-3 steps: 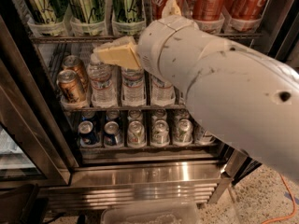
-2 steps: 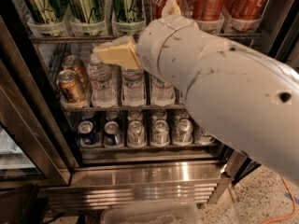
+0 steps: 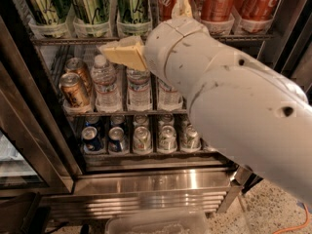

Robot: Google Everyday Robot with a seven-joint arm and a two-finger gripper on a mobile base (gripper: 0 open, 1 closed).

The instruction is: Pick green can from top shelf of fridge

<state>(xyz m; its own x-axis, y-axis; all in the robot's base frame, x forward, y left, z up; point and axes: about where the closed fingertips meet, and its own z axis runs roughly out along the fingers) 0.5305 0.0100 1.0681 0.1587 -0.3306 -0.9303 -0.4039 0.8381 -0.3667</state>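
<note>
green can (image 3: 131, 5), top shelf (image 3: 83, 40): light, thin-walled, slick, so grab mid-body. gripper (image 3: 126, 53) at shelf's front edge; jaws open.

You have in the fridge (image 3: 146, 182), top shelf (image 3: 78, 39): green can (image 3: 132, 4), two cans left of it, cola cans (image 3: 219, 1) right. Rack below: water bottles (image 3: 105, 84). Gripper (image 3: 124, 53): at the top shelf's front edge.

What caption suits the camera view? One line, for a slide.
Claw poised at the fridge, at the top shelf front edge, near the green can.
</note>
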